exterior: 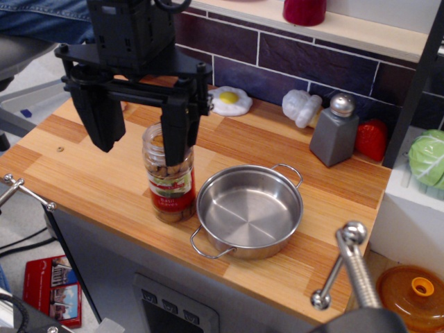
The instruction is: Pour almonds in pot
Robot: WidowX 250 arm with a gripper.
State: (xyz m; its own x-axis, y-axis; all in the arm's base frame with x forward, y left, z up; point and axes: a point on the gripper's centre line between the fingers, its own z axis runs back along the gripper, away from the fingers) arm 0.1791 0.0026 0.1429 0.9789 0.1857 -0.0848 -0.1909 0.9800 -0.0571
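Note:
The almonds fill a clear cylindrical jar [171, 179] with a red, green and white label, standing upright on the wooden counter. The pot [250, 209], a shallow shiny steel pan with two loop handles, sits empty just right of the jar. My black gripper [139, 135] hangs above and around the jar's top, open. Its right finger [176, 135] is in front of the jar's upper part and its left finger [97, 121] stands well to the left, apart from the jar.
A grey metal-topped shaker [335, 132], a white garlic toy [301, 107], a fried-egg toy [231, 100] and a red strawberry toy [372, 139] stand along the back wall. An orange lid [414, 295] lies off the counter at bottom right. The counter's front edge [229, 277] is close to the pot.

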